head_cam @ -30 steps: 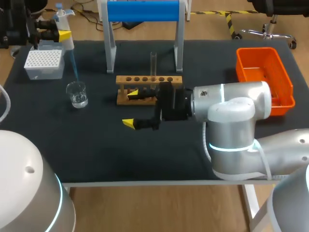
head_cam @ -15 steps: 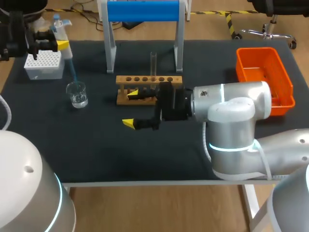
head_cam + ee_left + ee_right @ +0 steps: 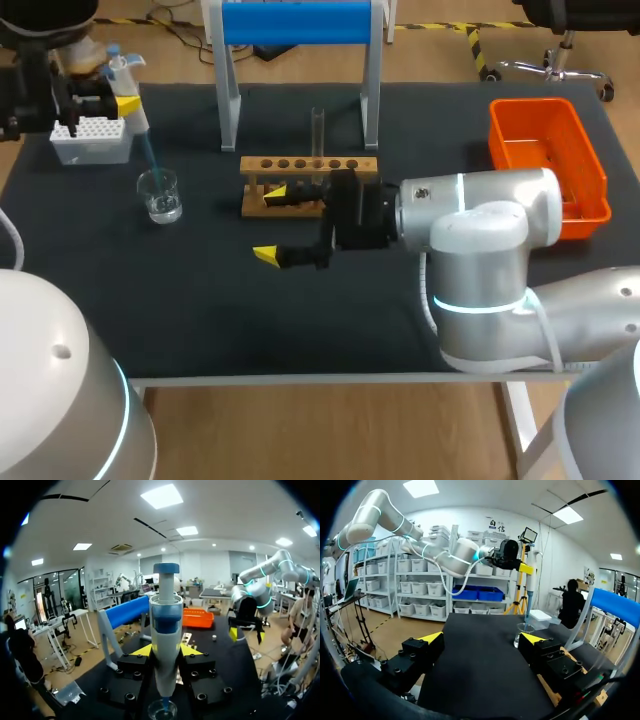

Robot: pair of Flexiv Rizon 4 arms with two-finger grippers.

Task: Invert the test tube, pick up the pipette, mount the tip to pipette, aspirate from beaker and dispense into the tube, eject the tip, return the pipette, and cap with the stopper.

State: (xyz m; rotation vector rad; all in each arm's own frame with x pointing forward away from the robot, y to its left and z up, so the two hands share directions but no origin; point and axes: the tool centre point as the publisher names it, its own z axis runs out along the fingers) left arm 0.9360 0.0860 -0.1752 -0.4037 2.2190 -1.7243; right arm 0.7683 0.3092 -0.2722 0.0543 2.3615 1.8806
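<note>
My left gripper (image 3: 108, 100) is shut on the white and blue pipette (image 3: 126, 85) at the table's far left; in the left wrist view the pipette (image 3: 166, 630) stands between the yellow tips. Its blue tip (image 3: 150, 155) slants down to the mouth of the glass beaker (image 3: 160, 195), which shows directly under the pipette (image 3: 162, 710). A clear test tube (image 3: 318, 128) stands upright in the wooden rack (image 3: 310, 165). My right gripper (image 3: 270, 226) lies open in front of the rack's left end, holding nothing. The right wrist view shows its fingers wide apart (image 3: 484, 637), with the beaker (image 3: 522, 634) ahead.
A white tip box (image 3: 92, 140) sits at the far left, behind the beaker. A blue roller on a white stand (image 3: 298, 25) rises behind the rack. An orange bin (image 3: 548, 160) is at the far right. My right arm's body (image 3: 470, 225) covers the middle right.
My left gripper has moved down with the pipette, its tip still at the beaker. The right arm has not moved.
</note>
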